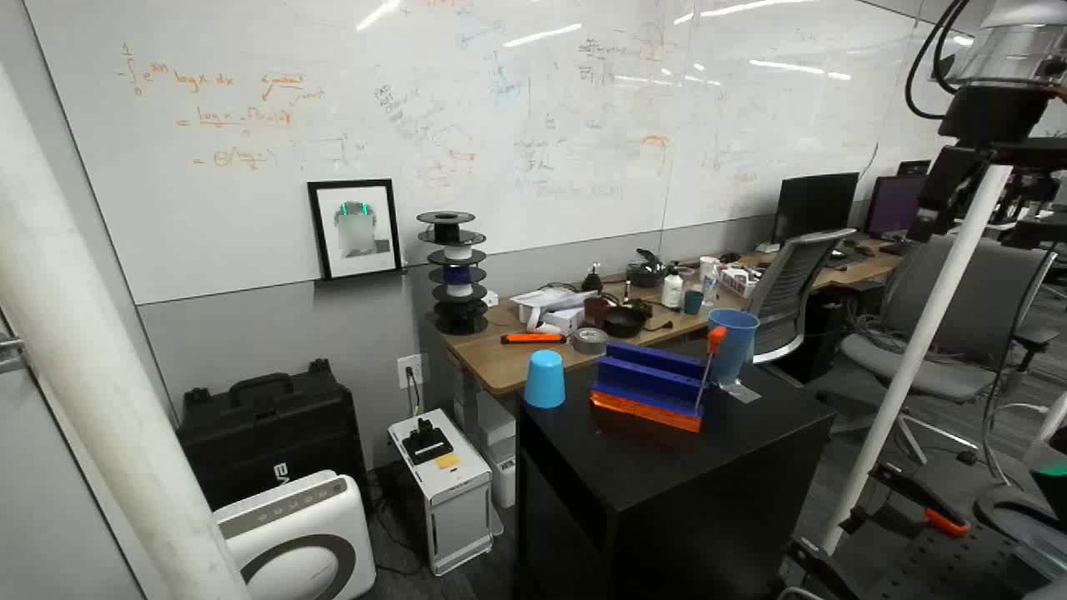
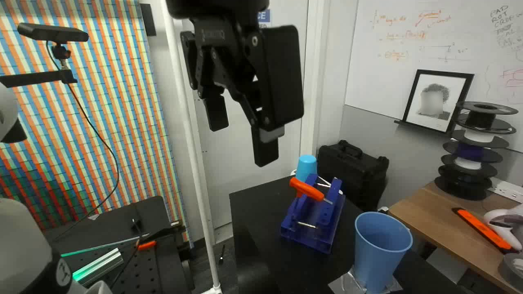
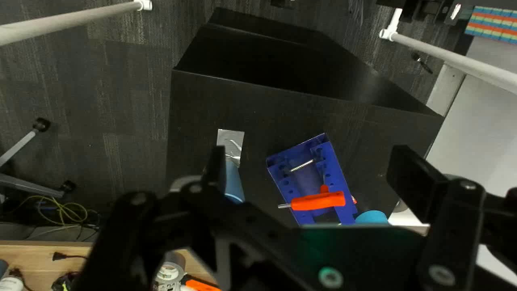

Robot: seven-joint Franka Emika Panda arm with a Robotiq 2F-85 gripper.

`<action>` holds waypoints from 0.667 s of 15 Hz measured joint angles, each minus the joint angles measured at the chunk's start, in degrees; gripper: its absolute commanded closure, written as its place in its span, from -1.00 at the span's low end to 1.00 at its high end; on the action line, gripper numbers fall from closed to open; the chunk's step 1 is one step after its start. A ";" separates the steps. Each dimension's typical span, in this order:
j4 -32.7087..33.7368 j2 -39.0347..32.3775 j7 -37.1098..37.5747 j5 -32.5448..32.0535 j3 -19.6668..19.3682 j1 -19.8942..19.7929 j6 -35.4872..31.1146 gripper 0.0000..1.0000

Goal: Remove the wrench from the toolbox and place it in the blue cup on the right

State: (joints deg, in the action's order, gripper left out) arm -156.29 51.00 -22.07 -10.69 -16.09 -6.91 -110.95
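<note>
The toolbox (image 1: 646,375) is a low blue rack with a red-orange edge on a black cabinet top; it also shows in an exterior view (image 2: 306,239) and the wrist view (image 3: 333,161). The wrench, an orange T-handled tool with a thin metal shaft (image 2: 306,190), stands in it, handle up (image 3: 319,201). The blue cup (image 2: 374,261) stands upright beside the toolbox (image 1: 735,346); the wrist view shows it partly behind a finger (image 3: 233,182). My gripper (image 2: 242,141) is open and empty, high above the toolbox, its fingers on either side of the toolbox in the wrist view (image 3: 311,169).
A cyan cup (image 1: 546,379) stands upside down at the toolbox's far end from the blue cup. Tape (image 3: 231,141) lies at the blue cup's base. A metal bit (image 2: 306,225) spans the toolbox. A cluttered wooden desk (image 1: 500,367) adjoins the black cabinet (image 1: 633,467).
</note>
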 measured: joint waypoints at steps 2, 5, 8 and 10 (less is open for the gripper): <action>0.22 0.12 0.00 0.00 0.00 0.00 -0.03 -1.00; 0.28 0.16 0.00 0.00 0.00 0.00 -0.03 -1.00; 0.20 0.05 0.24 0.00 0.08 0.00 -0.17 -1.00; -0.43 -1.07 3.69 0.24 1.28 0.15 -3.23 -1.00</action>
State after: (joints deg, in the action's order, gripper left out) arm -156.72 49.93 -18.38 -10.45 -14.81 -6.75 -114.18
